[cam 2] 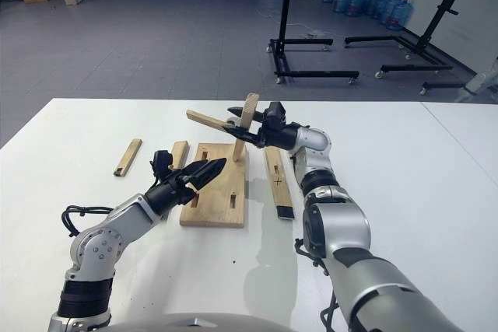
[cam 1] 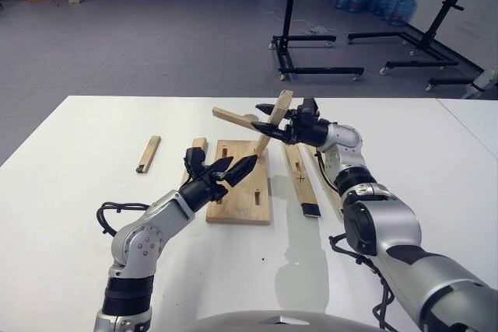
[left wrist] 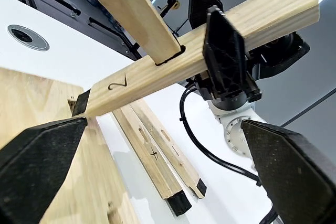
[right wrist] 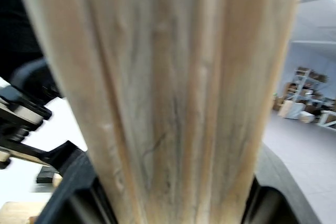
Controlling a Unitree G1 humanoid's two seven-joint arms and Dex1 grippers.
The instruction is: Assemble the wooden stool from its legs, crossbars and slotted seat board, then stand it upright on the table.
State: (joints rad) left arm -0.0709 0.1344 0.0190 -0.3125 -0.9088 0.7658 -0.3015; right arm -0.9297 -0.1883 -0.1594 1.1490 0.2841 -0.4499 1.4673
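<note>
The right jaws are clamped on a wooden leg [cam 1: 282,103] just above the centre of the frame. The leg is held tilted, its top leaning right. Its dark lower end sits at the far edge of the seat board [cam 1: 241,192], but I cannot tell whether it is in a slot. A crossbar [cam 1: 232,118] is plugged into the leg's side and sticks out to the left, clear of the desk [cam 1: 78,192].

The left jaws are apart, gripping nothing. They hang over the board's upper left part, tips pointing toward the leg's lower end.

The board lies flat at the centre of the desk, slots showing. Just right of it two more legs [left wrist: 149,156] [left wrist: 176,156] lie side by side. A short bar [cam 1: 149,153] lies well to the left, and another piece [cam 2: 180,153] lies just beside the board's upper left corner.
</note>
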